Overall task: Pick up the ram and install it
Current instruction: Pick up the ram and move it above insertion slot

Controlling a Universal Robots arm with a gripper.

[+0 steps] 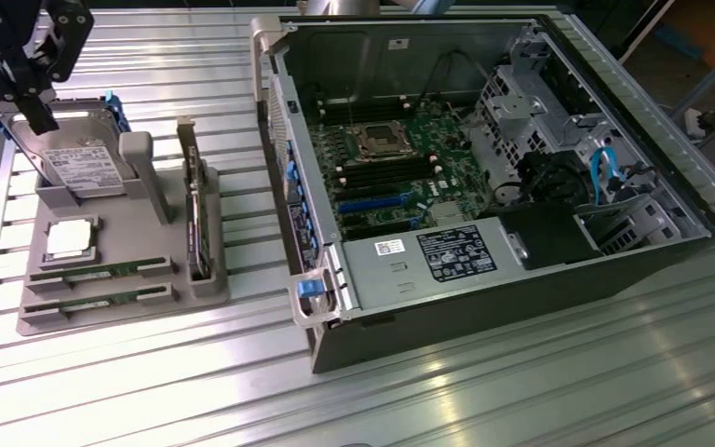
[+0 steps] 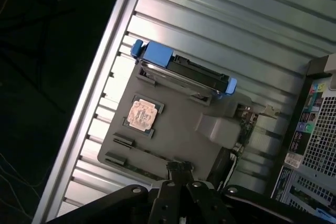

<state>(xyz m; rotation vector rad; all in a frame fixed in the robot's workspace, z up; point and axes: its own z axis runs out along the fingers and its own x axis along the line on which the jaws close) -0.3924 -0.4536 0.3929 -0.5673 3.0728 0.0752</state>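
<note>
End effector (image 1: 37, 114) is clenched shut with its fingers pressed together, grasping nothing, raised above one end of a gray holder tray (image 1: 137, 233). In the exterior view, a hard drive (image 1: 78, 163) in a blue frame is the item nearest to it. A square silver CPU chip (image 1: 70, 238) sits farther from it. Farthest away, at the tray's opposite end, the nearer ram stick (image 1: 97, 272) and the farther ram stick (image 1: 94, 303) lie flat in parallel slots. An open computer case (image 1: 457, 312) rests off to the side on the ribbed metal surface (image 1: 519, 391).
</note>
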